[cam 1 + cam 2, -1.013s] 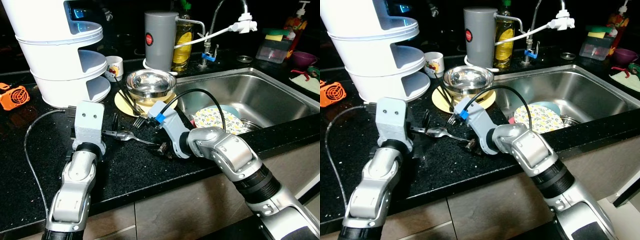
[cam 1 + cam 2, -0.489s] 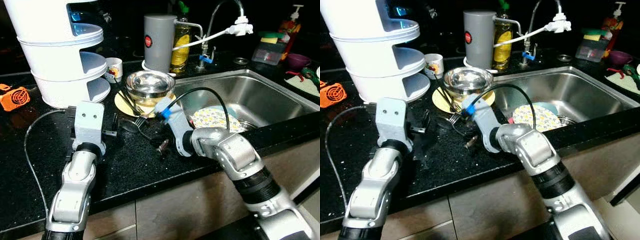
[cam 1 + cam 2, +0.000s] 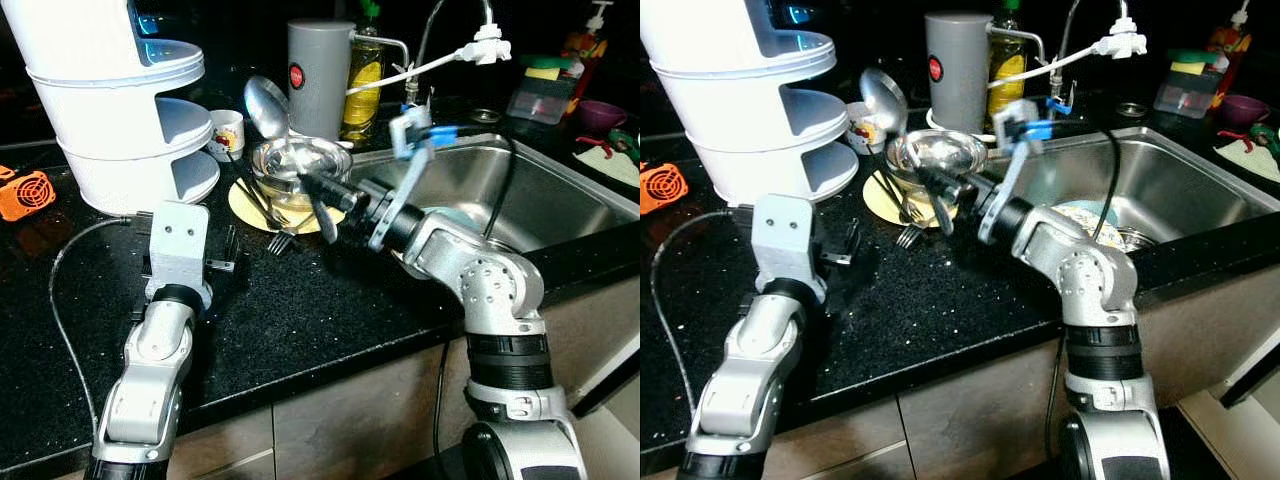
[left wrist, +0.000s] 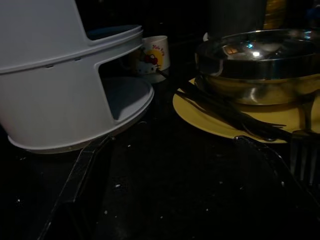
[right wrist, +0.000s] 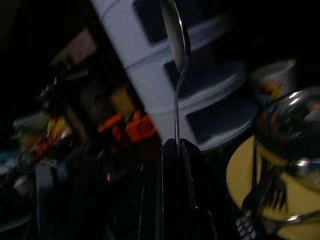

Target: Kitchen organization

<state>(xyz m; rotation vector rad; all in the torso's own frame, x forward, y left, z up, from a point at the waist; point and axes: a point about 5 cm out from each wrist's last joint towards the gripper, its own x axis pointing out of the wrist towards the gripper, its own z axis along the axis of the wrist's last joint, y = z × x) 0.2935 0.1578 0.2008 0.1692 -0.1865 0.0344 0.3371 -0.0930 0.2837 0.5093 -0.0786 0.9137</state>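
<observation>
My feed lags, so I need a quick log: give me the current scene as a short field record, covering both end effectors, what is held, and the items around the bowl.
right end effector: raised above the counter, shut on the spoon handle
spoon: held upright, its bowl above the steel bowl
left end effector: low over the black counter, fingers apart, holding nothing
steel bowl: sits on the yellow plate
fork: lies at the plate's near edge
white tiered rack: to the robot's left of the bowl
sink: to the robot's right
</observation>
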